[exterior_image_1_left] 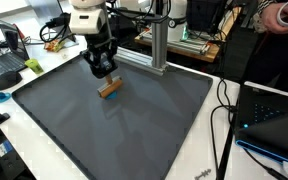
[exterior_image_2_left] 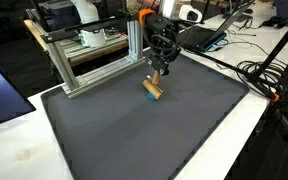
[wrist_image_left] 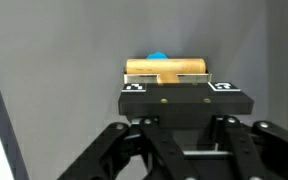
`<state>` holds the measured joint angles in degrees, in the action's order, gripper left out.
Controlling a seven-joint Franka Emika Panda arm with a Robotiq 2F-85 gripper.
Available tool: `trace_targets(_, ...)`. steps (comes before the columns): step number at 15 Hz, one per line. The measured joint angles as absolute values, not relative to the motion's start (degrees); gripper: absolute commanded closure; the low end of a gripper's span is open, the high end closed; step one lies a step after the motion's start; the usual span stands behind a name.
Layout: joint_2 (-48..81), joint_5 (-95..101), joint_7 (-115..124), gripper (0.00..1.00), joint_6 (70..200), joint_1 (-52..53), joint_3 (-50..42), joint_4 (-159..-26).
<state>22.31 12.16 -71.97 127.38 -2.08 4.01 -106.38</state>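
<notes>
Two-finger pinch about half open on handle of tan wooden cylinder, blue piece under it, hanging tilted from gripper low over grey mat near aluminium frame; contact between cylinder and mat unclear.

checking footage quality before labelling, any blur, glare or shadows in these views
Wrist view: gripper linkage near the lens is soft, wooden cylinder sharper; both exterior views: even light, faint soft shadows on the mat near the cylinder, no glare on it.
</notes>
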Motion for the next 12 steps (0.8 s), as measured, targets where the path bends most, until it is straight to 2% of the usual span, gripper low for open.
trace_targets(12,22.4,12.2,-72.0,0.78,127.4,-1.4,4.1,-106.4)
